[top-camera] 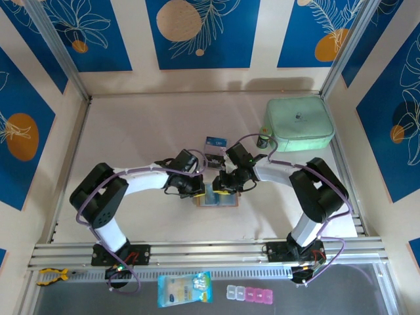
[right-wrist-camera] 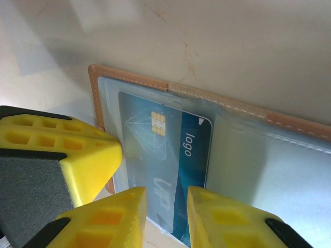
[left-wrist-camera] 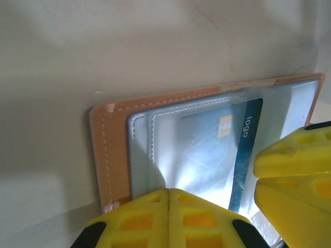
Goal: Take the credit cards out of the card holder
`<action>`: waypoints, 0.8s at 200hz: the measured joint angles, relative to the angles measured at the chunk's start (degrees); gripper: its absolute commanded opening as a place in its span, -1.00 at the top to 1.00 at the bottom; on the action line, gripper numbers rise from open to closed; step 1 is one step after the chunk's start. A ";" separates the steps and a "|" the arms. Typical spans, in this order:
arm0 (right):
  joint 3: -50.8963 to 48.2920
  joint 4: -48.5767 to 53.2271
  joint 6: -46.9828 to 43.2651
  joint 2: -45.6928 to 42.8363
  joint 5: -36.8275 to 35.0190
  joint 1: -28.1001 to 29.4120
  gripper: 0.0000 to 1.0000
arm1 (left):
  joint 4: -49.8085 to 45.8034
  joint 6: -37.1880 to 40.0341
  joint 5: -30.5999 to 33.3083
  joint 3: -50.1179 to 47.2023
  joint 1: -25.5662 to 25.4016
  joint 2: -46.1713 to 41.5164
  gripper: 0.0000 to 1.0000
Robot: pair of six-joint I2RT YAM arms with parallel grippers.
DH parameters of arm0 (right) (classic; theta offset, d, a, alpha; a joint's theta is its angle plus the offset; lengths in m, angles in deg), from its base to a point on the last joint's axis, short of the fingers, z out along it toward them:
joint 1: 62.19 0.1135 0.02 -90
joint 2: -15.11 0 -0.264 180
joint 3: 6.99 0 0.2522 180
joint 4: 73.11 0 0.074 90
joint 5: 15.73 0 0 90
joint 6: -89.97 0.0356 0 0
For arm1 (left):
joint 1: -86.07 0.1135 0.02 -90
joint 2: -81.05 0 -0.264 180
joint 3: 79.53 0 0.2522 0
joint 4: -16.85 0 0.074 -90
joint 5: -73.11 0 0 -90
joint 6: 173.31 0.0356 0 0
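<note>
Left gripper jaws pressing together, pinning the card holder near worktop centre. Right gripper jaws hovering slightly spread over the blue credit card peeking from its pocket. Judging: pin firmly, drag it toward the fold. A loose card lying at holder's 12 o'clock

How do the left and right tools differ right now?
The left tool's yellow fingers are closed together; the right tool's are apart. The left tool has the card holder's edge between its fingers; the right tool's gap frames the edge of the blue chip card in the open tan folding card holder. Both are down at that holder.
</note>
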 measured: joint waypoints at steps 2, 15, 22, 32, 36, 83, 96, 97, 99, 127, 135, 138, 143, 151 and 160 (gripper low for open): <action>0.00 0.00 -0.04 0.00 -0.09 0.00 0.45 | 0.02 0.00 0.00 0.00 0.00 0.00 0.91; 0.00 0.28 -0.15 0.13 -0.33 0.00 0.44 | 0.02 0.00 0.00 0.00 0.00 0.00 0.91; 0.00 0.44 -0.15 0.24 -0.39 0.00 0.44 | 0.02 0.04 0.00 0.00 0.00 0.00 0.91; 0.00 0.57 -0.17 0.46 -0.55 0.00 0.44 | 0.02 0.13 0.00 0.00 0.00 0.02 0.91; 0.00 0.61 -0.17 0.57 -0.57 0.00 0.44 | 0.02 0.13 0.00 0.00 0.00 0.02 0.91; 0.00 0.61 -0.39 0.79 -0.55 0.00 0.44 | 0.02 0.15 0.00 0.00 0.00 0.11 0.92; 0.00 0.61 -0.44 0.79 -0.57 0.00 0.44 | 0.02 0.15 0.00 0.00 0.00 0.11 0.92; 0.00 0.61 -0.46 0.79 -0.57 0.00 0.44 | 0.02 0.15 0.00 0.00 0.00 0.11 0.92; 0.00 0.61 -0.52 0.79 -0.57 0.00 0.44 | 0.02 0.15 0.00 0.00 0.00 0.11 0.92; -0.02 0.44 -0.61 0.79 -0.39 -0.02 0.45 | 0.02 0.15 0.00 0.00 0.00 0.13 0.92; -0.20 0.04 -0.59 0.76 -0.04 -0.13 0.45 | 0.02 0.15 0.00 0.00 0.00 0.13 0.92; -0.31 -0.13 -0.59 0.74 0.00 -0.17 0.45 | 0.02 0.15 0.00 0.00 0.00 0.13 0.92; -0.44 -0.35 -0.55 0.74 0.28 -0.26 0.45 | 0.02 0.15 0.00 0.00 0.00 0.15 0.92; -0.68 -0.79 -0.55 0.72 0.63 -0.28 0.46 | 0.02 0.15 0.00 0.00 0.00 0.15 0.92; -0.74 -0.87 -0.55 0.70 0.83 -0.33 0.46 | 0.02 0.15 0.00 0.02 0.00 0.15 0.92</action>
